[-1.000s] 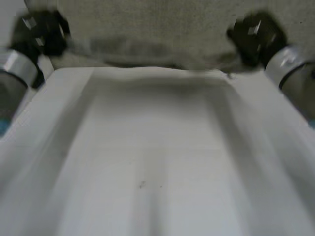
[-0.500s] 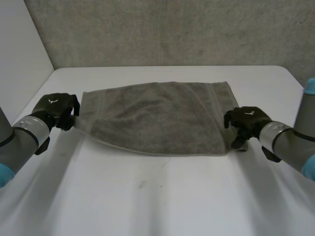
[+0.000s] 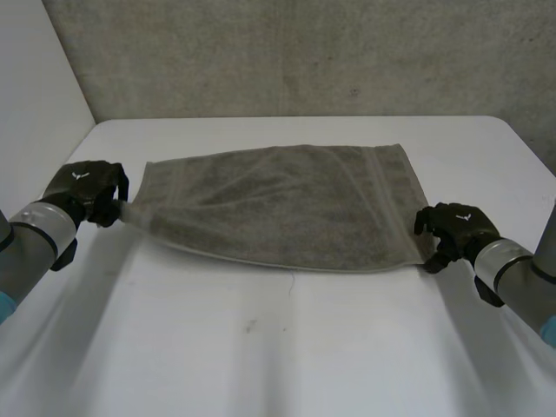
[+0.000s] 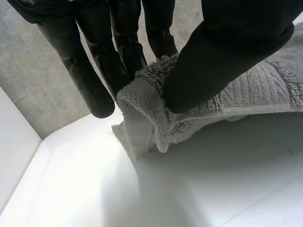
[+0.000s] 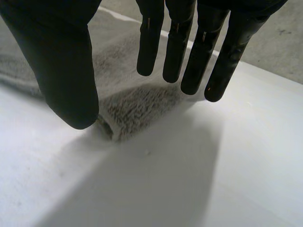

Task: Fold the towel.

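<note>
A grey towel lies folded across the middle of the white table. My left hand is at its near left corner. In the left wrist view the thumb and fingers pinch that corner of the towel, lifting it a little off the table. My right hand hovers just right of the towel's near right corner. In the right wrist view its fingers hang straight and apart from the thumb, with the towel corner lying flat on the table below them, untouched.
A grey wall rises behind the table's far edge, and a white side panel stands at the far left. Bare tabletop stretches in front of the towel.
The towel, held up a second ago, now lies on the table. My right hand has let go of its corner and drawn right. My left hand has lowered its corner.
</note>
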Controlling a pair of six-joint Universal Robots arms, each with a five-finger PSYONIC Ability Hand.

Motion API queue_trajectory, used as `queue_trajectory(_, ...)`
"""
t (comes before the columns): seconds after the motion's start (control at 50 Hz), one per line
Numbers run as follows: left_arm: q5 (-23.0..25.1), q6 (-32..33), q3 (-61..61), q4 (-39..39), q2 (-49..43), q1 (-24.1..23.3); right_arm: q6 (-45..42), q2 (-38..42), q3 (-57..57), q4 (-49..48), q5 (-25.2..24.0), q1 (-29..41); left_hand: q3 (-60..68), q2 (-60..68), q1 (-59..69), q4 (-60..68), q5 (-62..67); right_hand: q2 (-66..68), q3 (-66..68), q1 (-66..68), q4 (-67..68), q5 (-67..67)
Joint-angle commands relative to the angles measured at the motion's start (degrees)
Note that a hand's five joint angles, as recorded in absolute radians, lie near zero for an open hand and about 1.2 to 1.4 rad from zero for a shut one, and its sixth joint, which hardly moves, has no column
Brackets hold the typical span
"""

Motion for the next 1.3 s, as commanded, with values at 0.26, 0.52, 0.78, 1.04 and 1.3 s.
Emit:
queue_trajectory(0.26,0.0,-0.1,0.5,0.0,0.0,0.0,-1.9,5.8,-5.4,-0.2,0.5,0.5,10.5,10.3,13.5,10.3,11.9,16.1,17.6,21.4,17.6,17.7)
queue_trajectory(0.52,0.1,0.0,0.7,0.0,-0.2,0.0,-0.9,8.5,-11.3,0.4,1.4,0.8,10.5,10.3,13.5,10.3,11.9,12.6,14.1,17.9,14.1,14.2)
queue_trajectory(0.78,-0.2,0.0,1.1,-0.7,-0.3,-0.4,3.6,8.1,-15.4,1.7,1.4,0.5,10.5,10.3,13.5,10.3,11.9,44.0,45.5,49.3,45.5,45.6)
queue_trajectory(1.04,-0.4,0.7,-0.2,-19.4,6.6,0.2,-22.7,-14.3,-10.7,22.2,-2.1,-2.2,10.5,10.3,13.5,10.3,11.9,44.0,45.5,49.3,45.5,45.6)
queue_trajectory(1.3,0.3,7.5,-8.3,-31.8,12.4,3.3,-53.1,-22.2,-3.5,49.8,-1.0,-9.8,10.5,10.3,13.5,10.3,11.9,44.0,45.5,49.3,45.5,45.6)
